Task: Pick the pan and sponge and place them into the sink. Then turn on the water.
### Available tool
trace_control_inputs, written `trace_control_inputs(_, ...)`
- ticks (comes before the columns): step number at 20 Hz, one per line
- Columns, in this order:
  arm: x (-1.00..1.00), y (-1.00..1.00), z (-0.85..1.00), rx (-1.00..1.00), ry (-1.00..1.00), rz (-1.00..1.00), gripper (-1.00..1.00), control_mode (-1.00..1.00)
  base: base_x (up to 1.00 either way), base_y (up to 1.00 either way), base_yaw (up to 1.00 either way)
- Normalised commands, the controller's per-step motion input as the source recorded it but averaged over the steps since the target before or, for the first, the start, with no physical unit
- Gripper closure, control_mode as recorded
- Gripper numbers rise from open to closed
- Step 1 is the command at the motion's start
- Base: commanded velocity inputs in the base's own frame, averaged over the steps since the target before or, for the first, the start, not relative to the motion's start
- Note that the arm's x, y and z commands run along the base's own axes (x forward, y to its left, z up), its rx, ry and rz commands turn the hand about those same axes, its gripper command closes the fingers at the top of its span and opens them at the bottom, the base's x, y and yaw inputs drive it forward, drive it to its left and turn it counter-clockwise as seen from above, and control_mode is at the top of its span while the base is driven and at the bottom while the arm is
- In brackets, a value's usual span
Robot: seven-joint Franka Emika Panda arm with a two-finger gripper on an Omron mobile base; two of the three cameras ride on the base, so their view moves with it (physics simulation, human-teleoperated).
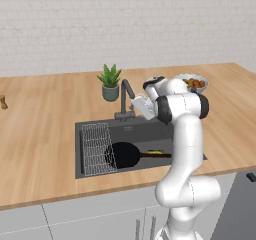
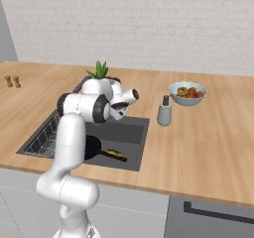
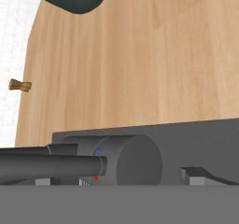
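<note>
The black pan [image 1: 124,154] lies in the dark grey sink [image 1: 140,129], its handle pointing right. The yellow-green sponge [image 1: 156,153] rests by the handle, also seen as the sponge [image 2: 116,154] beside the pan [image 2: 92,148]. My gripper [image 1: 135,104] hovers over the sink's back edge, just right of the dark tap [image 1: 125,100]. In the hand view the gripper [image 3: 121,181] stands open, facing the tap's round base [image 3: 133,160] and its lever [image 3: 51,166] close up, with nothing between the fingers. No water is in view at the tap.
A wire rack [image 1: 96,149] fills the sink's left part. A potted plant [image 1: 110,84] stands behind the tap. A bowl of food [image 2: 187,93] and a soap dispenser [image 2: 164,113] sit on the counter to the right. Small brown shakers [image 2: 13,81] stand far left.
</note>
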Motion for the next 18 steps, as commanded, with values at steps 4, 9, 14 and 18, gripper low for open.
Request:
trace_control_inputs(4, 0.01, 0.21, -0.27, 0.01, 0.0, 0.0, -1.0, -1.0, 0.0, 0.0, 0.0)
trace_control_inputs(9, 0.02, 0.31, -0.33, 0.0, 0.0, 0.0, -1.0, -1.0, 0.0, 0.0, 0.0)
trace_control_inputs(14, 0.11, 0.2, -0.2, 0.0, 0.0, 0.0, 1.0, -1.0, 0.0, 0.0, 0.0)
trace_control_inputs(18, 0.01, 0.0, 0.0, 0.0, 0.0, 0.0, 1.0, -1.0, 0.0, 0.0, 0.0)
